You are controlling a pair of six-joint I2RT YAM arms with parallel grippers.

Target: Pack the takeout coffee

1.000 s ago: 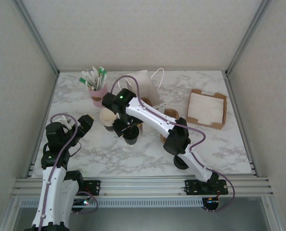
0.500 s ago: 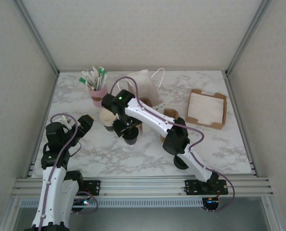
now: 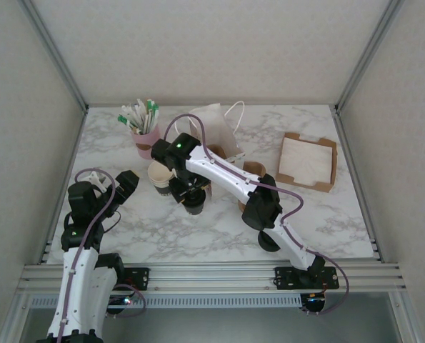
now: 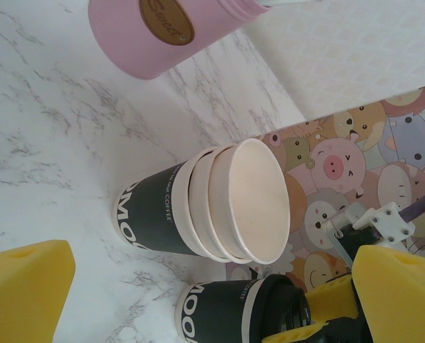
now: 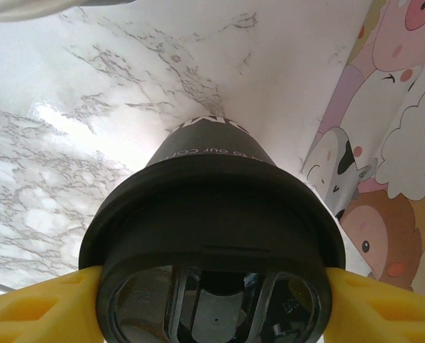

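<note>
Right gripper [image 5: 212,307] clamps the coffee [image 5: 208,146] by its lid [image 5: 212,229]: lift, and it may pop off. Left gripper [image 3: 124,184] gapes empty at 9 o'clock.

The takeout coffee [image 5: 212,236] is gripped between the fingers [image 5: 33,307] of the right gripper [image 3: 191,194], with one pad set against each side of its lid, near the middle of the table [image 3: 162,229]. Just left of those fingers a stack of lidless cups [image 3: 158,174] is placed, close beside the coffee. Beyond the fingers a paper bag [image 3: 213,127] is set, with a holder of sachets [image 3: 145,137] to its left. A napkin tray [image 3: 308,163] is placed well off to the right. Ahead of the spread fingers of the left gripper [image 3: 124,184] the stack is found, with the holder farther beyond.
</note>
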